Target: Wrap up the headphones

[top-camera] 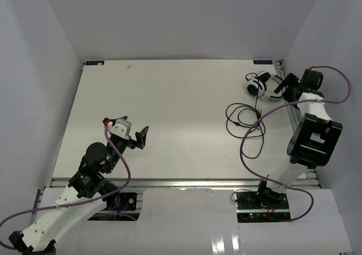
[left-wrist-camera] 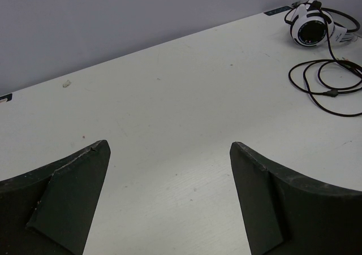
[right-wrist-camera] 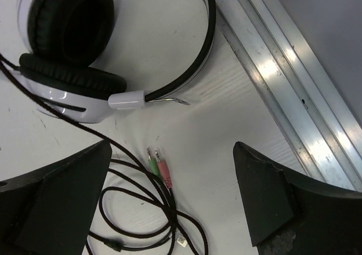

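White walls close in a white rectangular table (top-camera: pixel 169 125) on its left, far and right sides, and the two arms are bolted at its near edge. Along the right edge runs a ribbed aluminium rail (right-wrist-camera: pixel 283 80).

The right arm reaches to the far right corner, so it is much the nearer arm to the work. The right gripper (right-wrist-camera: pixel 172 150) hangs there with its black fingers wide apart and nothing between them but table. The left gripper (left-wrist-camera: pixel 169 153) hangs high over the left part of the table, also spread wide and empty, well apart from the task's thing.

The white-and-black over-ear headphones (top-camera: pixel 263 85) lie in that far right corner, their earcups side by side roughly along the far edge. In the right wrist view, both padded earcups and the curved headband lie just beyond the fingertips, slightly to the left.

A thick purple arm cable (top-camera: pixel 244 147) hangs in a big loop from the right arm on the near side of the headphones; it may get in the way of a sweep in that direction.

The thin black headphone cable (top-camera: pixel 243 116) trails loose in several loops from the earcups toward the near edge, not yet wound. Its pink and green plugs (right-wrist-camera: pixel 158 165) lie to the near left of the open fingers, probably the easiest end to grasp first.
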`<state>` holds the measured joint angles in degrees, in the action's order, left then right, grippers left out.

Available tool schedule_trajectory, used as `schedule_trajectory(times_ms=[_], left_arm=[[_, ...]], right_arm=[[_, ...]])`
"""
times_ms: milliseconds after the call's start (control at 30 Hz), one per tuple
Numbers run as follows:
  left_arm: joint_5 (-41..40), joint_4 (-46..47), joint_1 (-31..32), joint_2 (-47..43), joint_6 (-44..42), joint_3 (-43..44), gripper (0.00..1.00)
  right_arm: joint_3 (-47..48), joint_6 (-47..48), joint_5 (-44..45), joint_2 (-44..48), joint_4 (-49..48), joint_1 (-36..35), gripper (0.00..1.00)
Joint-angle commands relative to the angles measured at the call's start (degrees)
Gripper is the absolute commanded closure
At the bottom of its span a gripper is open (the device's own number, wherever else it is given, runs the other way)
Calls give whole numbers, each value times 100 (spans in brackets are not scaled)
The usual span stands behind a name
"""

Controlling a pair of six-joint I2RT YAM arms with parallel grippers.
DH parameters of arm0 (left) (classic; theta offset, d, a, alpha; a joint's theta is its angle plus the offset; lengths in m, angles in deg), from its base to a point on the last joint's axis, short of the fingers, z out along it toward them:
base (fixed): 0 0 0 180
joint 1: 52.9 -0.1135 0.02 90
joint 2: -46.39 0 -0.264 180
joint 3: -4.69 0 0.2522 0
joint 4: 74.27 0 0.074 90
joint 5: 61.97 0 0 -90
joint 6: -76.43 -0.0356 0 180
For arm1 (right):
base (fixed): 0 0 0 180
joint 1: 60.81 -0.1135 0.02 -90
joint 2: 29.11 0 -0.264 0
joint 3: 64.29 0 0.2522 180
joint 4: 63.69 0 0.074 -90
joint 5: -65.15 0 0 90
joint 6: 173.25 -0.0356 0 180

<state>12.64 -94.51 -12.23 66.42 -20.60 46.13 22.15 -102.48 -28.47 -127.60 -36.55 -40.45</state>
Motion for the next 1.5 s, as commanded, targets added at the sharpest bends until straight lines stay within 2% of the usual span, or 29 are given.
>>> schedule_trajectory(times_ms=[0, 67, 200, 433, 733, 900, 1033, 1200, 1467], left_arm=[[64, -19, -15, 38, 17, 44, 2], [63, -12, -15, 82, 3, 39, 2], [12, -27, -22, 146, -25, 44, 2], [-36, -11, -32, 284, -51, 42, 2], [-7, -20, -70, 429, -62, 44, 2], [-15, -29, -87, 396, -62, 44, 2], [6, -34, -85, 384, -57, 49, 2], [-23, -39, -85, 337, -45, 53, 2], [14, -43, -85, 331, -44, 62, 2]], right_arm=[[619, -761, 301, -471, -142, -65, 6], [953, -871, 541, -774, -86, -212, 6], [1484, -991, 1946, -1337, 219, -802, 5], [1949, -1100, 2899, -2005, 268, -1372, 5], [1600, -1566, 2246, -2076, 255, -1296, 10], [419, -1744, 1588, -1404, -247, -1270, 17], [-178, -1722, 1472, -1074, -526, -1220, 21], [-457, -1672, 1463, -922, -590, -1124, 21], [-476, -1328, 935, -559, -665, -997, 25]])
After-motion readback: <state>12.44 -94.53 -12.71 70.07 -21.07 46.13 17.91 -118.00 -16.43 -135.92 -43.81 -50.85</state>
